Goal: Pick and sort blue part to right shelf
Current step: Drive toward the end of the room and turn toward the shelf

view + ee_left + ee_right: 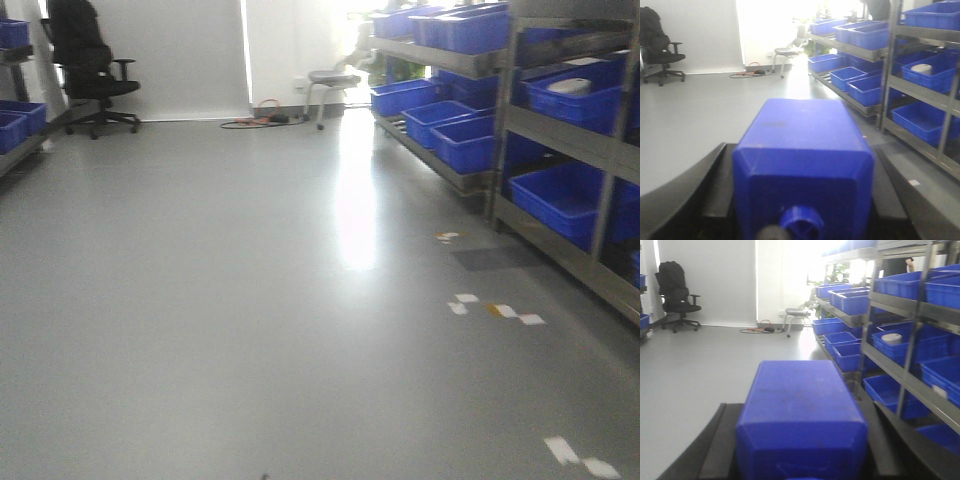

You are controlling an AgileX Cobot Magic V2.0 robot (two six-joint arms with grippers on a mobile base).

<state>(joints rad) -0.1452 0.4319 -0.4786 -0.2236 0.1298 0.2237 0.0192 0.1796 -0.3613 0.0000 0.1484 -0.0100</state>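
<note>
the black jaws of the left gripper [801, 165] stand wide and clamp both flanks of the blue part [800, 125], which lies lengthwise between them, solid blue, with sloped shoulders and its round cap toward the camera. the right gripper [795, 412] likewise grips a second blue block [797, 405]. the right shelf [888, 75], steel with blue bins [867, 87], stands off to the right, apart from both.
</note>
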